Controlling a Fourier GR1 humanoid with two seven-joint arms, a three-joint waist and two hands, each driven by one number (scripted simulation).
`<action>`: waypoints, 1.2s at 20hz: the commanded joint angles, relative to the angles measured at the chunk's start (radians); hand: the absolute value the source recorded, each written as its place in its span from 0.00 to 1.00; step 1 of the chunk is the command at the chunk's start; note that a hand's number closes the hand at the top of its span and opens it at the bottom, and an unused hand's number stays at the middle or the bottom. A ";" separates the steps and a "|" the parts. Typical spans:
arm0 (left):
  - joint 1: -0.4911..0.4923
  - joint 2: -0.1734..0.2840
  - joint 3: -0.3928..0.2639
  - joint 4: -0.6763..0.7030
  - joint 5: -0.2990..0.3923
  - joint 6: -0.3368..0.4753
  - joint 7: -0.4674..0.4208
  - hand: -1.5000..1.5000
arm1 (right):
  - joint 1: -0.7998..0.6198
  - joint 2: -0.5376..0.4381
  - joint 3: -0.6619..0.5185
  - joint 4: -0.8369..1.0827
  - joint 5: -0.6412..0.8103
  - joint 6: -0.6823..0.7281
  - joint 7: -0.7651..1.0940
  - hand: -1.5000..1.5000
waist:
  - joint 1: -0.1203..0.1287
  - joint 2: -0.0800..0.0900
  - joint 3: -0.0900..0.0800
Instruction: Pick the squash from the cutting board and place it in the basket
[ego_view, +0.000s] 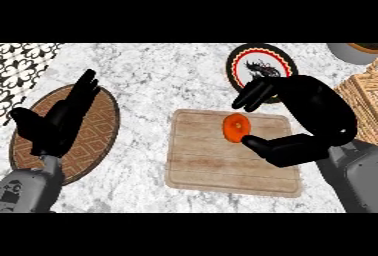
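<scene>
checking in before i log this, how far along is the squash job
Nothing looks finished: the orange squash lies on the cutting board. In hand: the right hand is open around it, fingers above, thumb below, not closed. Left: grasp, lift and carry it to the basket at the right edge. The left hand rests open over the brown mat.

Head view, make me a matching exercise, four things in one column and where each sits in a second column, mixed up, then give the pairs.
1. squash
2. left hand
3. basket
4. round plate

A. far side of the counter, beyond the board
B. on the cutting board
C. over the oval brown mat
D. at the right edge

Pairs: 1-B, 2-C, 3-D, 4-A
</scene>
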 joint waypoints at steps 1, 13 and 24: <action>0.000 -0.005 -0.005 0.055 0.008 -0.007 0.040 0.50 | -0.082 0.018 0.180 -0.016 0.102 0.194 -0.188 0.00 | -0.019 -0.004 -0.001; 0.054 0.041 0.105 0.156 0.022 -0.014 0.023 0.50 | -0.379 0.120 0.244 0.218 0.301 0.234 0.007 0.00 | -0.165 -0.048 -0.007; 0.054 0.026 0.109 0.166 0.023 -0.038 -0.007 0.50 | -0.782 -0.052 0.132 0.439 0.439 0.441 0.234 0.00 | -0.156 -0.044 -0.006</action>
